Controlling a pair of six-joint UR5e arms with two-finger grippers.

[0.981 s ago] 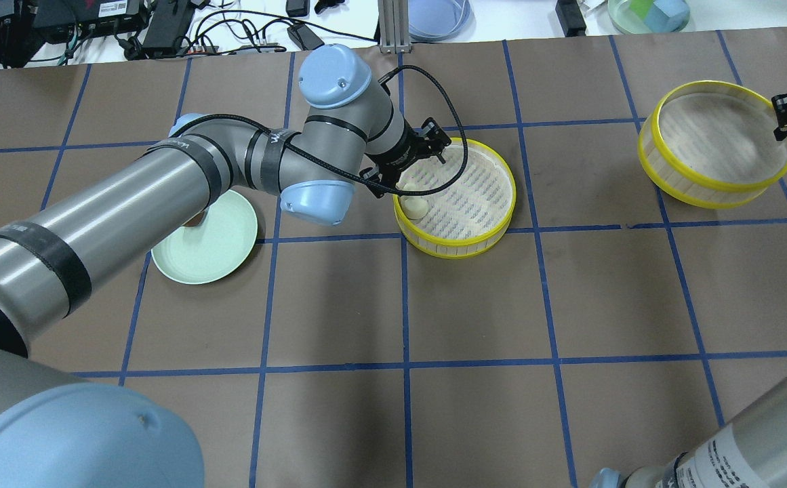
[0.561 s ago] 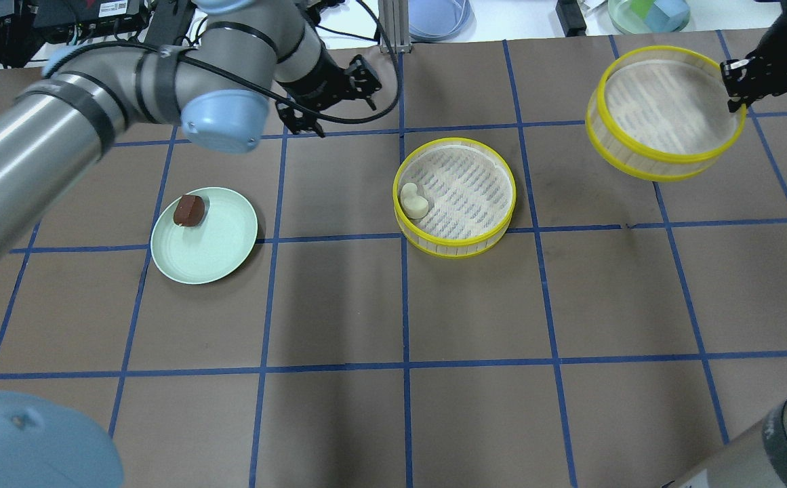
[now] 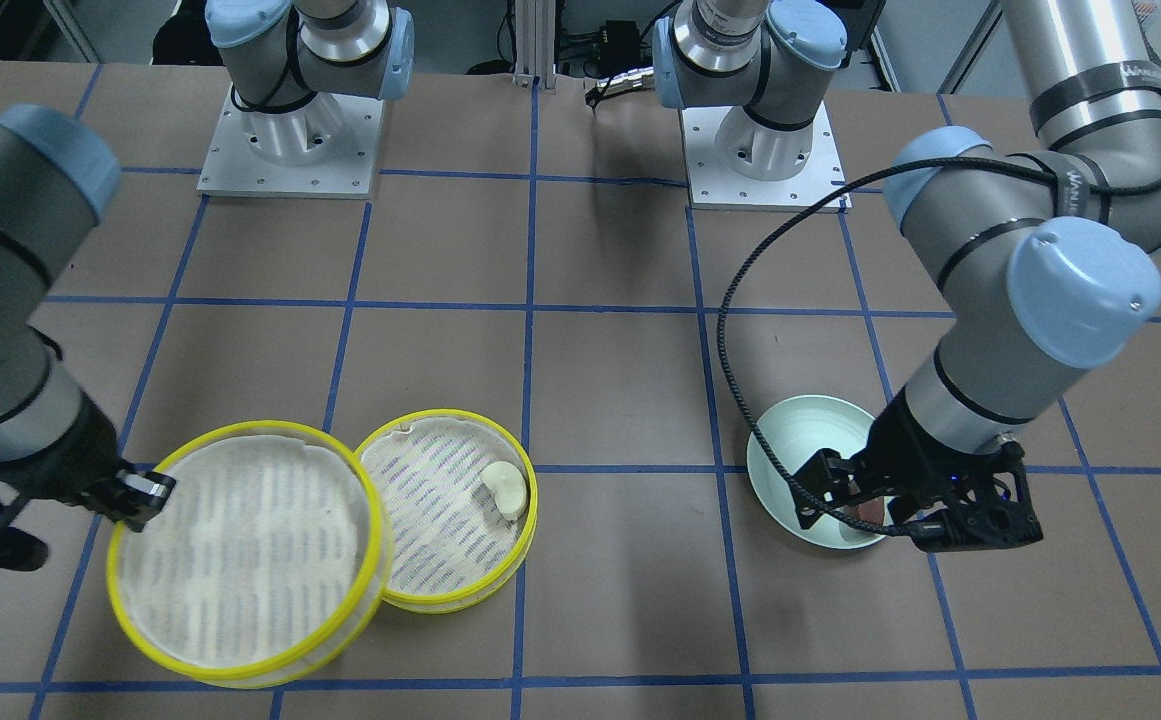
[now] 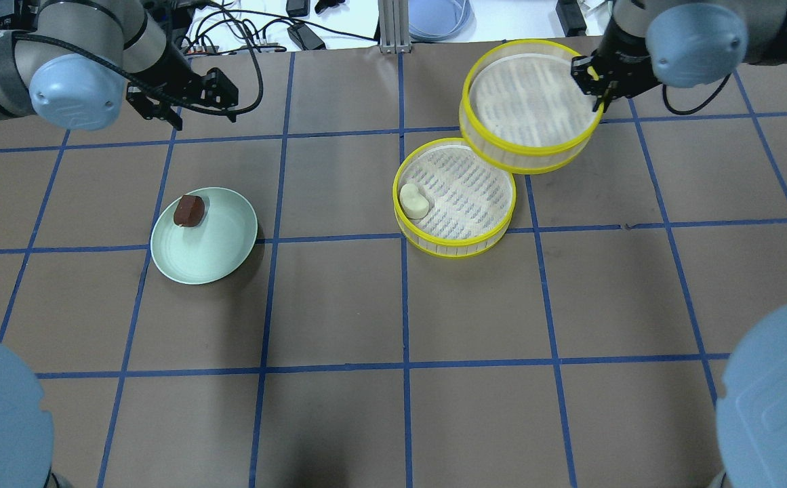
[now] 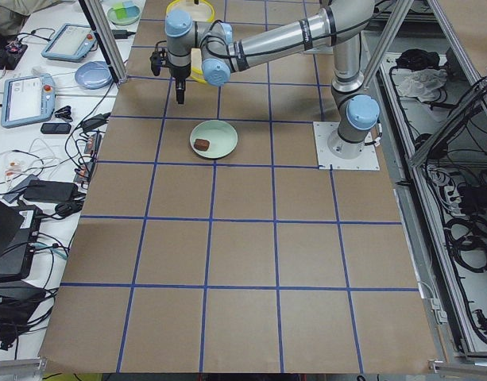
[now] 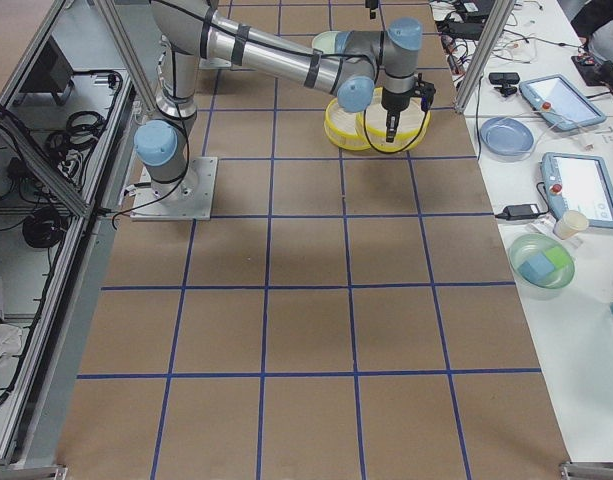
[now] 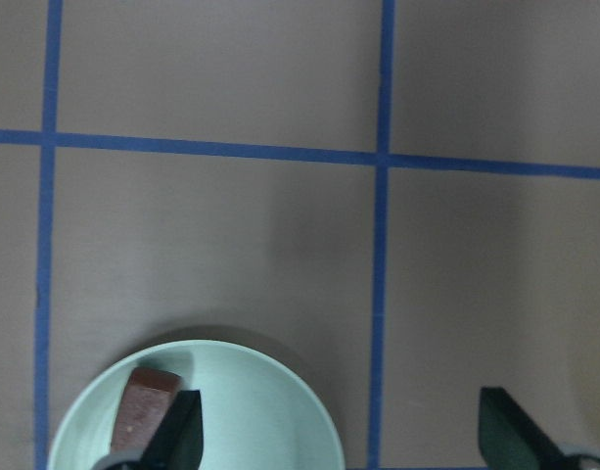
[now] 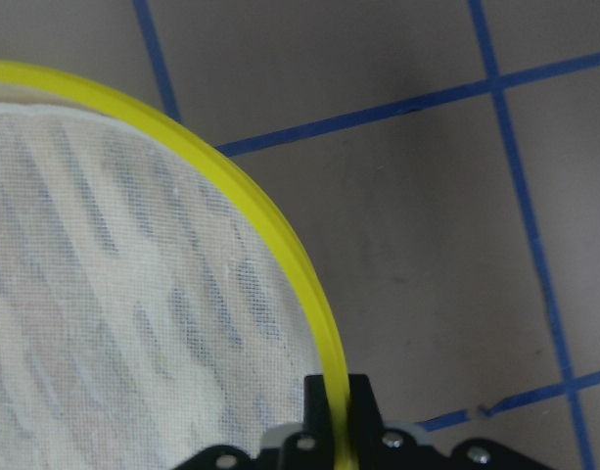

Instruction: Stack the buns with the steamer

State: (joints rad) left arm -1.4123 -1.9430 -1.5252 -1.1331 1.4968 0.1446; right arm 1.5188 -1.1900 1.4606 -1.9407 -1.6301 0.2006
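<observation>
Because the right gripper (image 4: 593, 85) pinches only the thin yellow rim of the round, mesh-floored raised tray (image 4: 532, 102), it may tilt or slip onto the soft cream bun (image 4: 413, 202) in the table tray (image 4: 454, 244); left gripper (image 7: 341, 436) wide open, empty, near the oblong brown bun (image 4: 188, 210) on a green plate (image 4: 210, 251).

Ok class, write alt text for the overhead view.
The right gripper holds an empty steamer tray partly over a second tray holding a cream bun. The open left gripper hovers past a green plate bearing a brown bun.
</observation>
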